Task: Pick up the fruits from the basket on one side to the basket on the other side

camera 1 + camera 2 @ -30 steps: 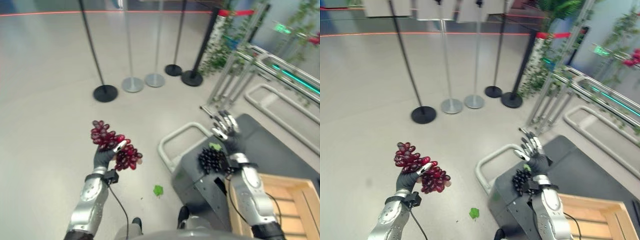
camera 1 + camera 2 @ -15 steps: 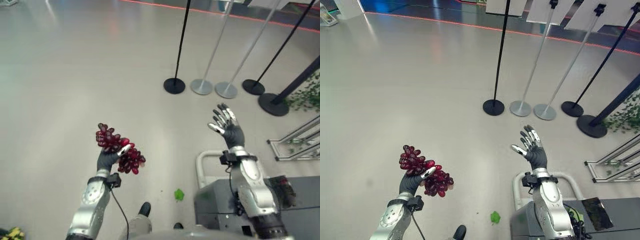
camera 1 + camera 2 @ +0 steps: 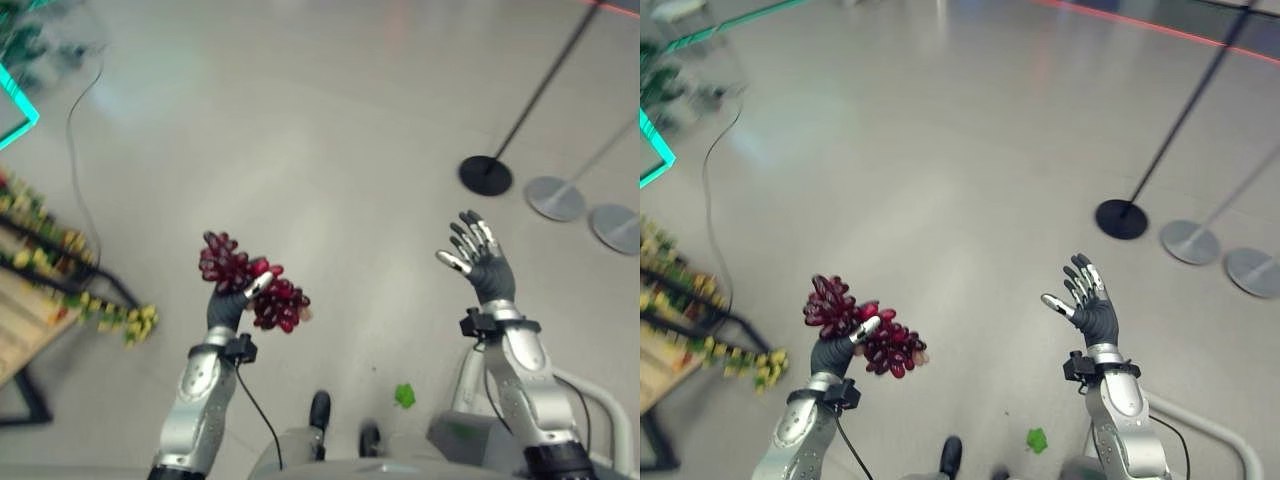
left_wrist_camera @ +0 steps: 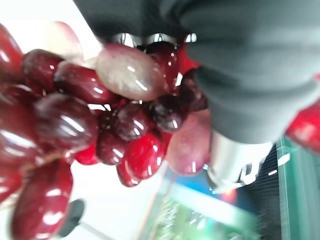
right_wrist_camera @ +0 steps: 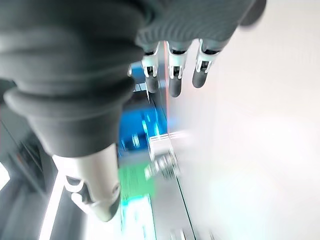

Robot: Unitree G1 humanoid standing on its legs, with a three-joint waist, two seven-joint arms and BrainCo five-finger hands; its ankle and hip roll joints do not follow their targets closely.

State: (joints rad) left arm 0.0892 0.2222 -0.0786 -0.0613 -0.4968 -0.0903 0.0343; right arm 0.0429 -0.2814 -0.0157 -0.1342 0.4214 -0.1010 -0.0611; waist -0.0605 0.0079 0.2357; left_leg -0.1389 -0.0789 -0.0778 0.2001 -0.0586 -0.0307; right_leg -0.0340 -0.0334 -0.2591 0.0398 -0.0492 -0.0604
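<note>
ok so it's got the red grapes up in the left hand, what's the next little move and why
Probably keep turning toward its left and carry the red grapes that way. The left hand is curled round the bunch, held up over bare floor, so letting go here would drop it. A wooden stand with yellow flowers and green leaves along its edge shows at the left, though no basket is visible yet. The right hand is open and holds nothing.

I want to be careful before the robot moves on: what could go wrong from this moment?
The left hand grips the red grape bunch near its middle, and both ends hang free above the bare floor, so loose grapes might drop. The green leaf lying on the floor near the robot could perhaps be stepped on. The right hand is open and empty, so it gives no support.
</note>
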